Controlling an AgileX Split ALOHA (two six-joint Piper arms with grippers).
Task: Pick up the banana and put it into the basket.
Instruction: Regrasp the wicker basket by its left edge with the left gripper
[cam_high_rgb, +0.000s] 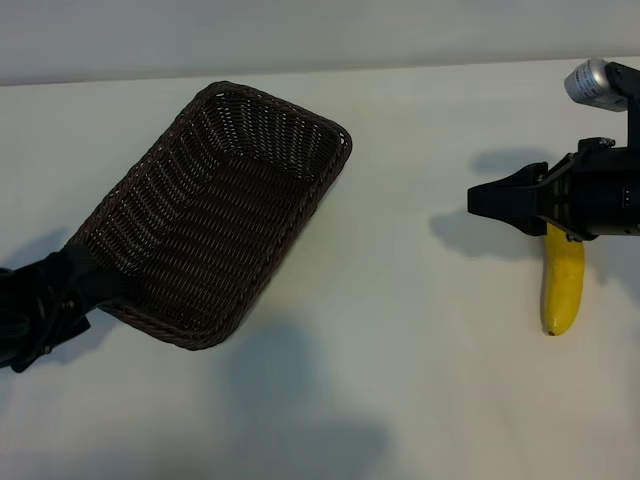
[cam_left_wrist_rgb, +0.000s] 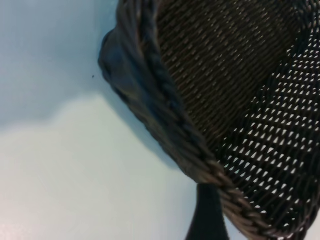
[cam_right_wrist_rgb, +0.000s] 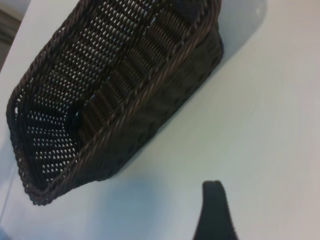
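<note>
The dark brown wicker basket (cam_high_rgb: 210, 220) rests flat on the white table at the left. My left gripper (cam_high_rgb: 95, 285) is shut on its near-left corner wall. One black finger (cam_left_wrist_rgb: 207, 215) shows under the rim of the basket (cam_left_wrist_rgb: 200, 75); the other finger is hidden inside. At the right the yellow banana (cam_high_rgb: 562, 285) lies flat on the table, its upper end hidden under my right arm. My right gripper (cam_high_rgb: 485, 200) hovers above the table left of the banana, pointing at the basket, open and empty. One finger (cam_right_wrist_rgb: 215, 210) shows, with the basket (cam_right_wrist_rgb: 150, 95) beyond.
The white tabletop (cam_high_rgb: 400, 330) stretches bare between the basket and the banana. A wide shadow falls on the table (cam_high_rgb: 300, 400) in front of the basket. The table's back edge meets a pale wall.
</note>
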